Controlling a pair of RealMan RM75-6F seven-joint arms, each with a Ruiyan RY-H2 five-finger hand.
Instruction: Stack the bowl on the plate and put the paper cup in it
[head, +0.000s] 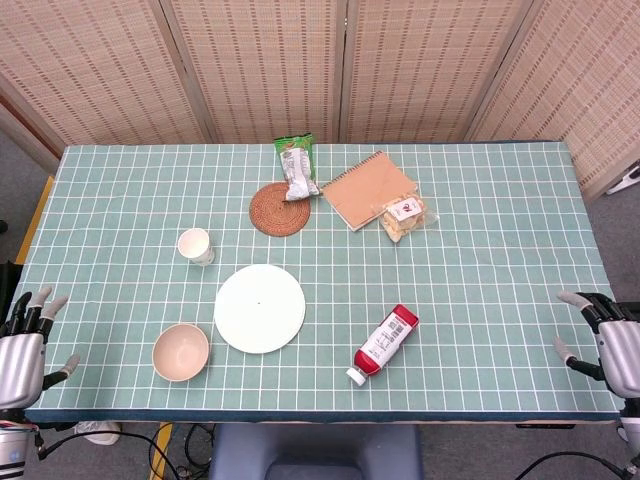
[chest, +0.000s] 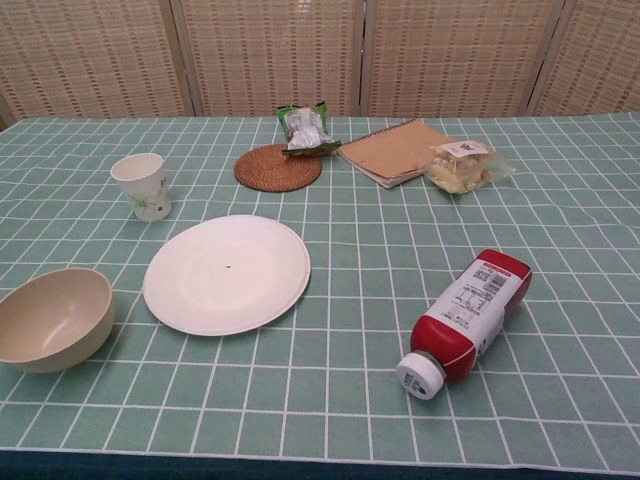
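A white plate lies flat on the checked tablecloth, left of centre. A beige bowl stands upright to its near left, with a small gap between them. A white paper cup with a green print stands upright beyond the plate's left side. My left hand hangs off the table's near left corner, fingers apart and holding nothing. My right hand hovers at the near right edge, fingers spread and holding nothing. Neither hand shows in the chest view.
A red sauce bottle lies on its side right of the plate. At the back are a woven coaster under a green snack packet, a brown notebook and a bagged snack.
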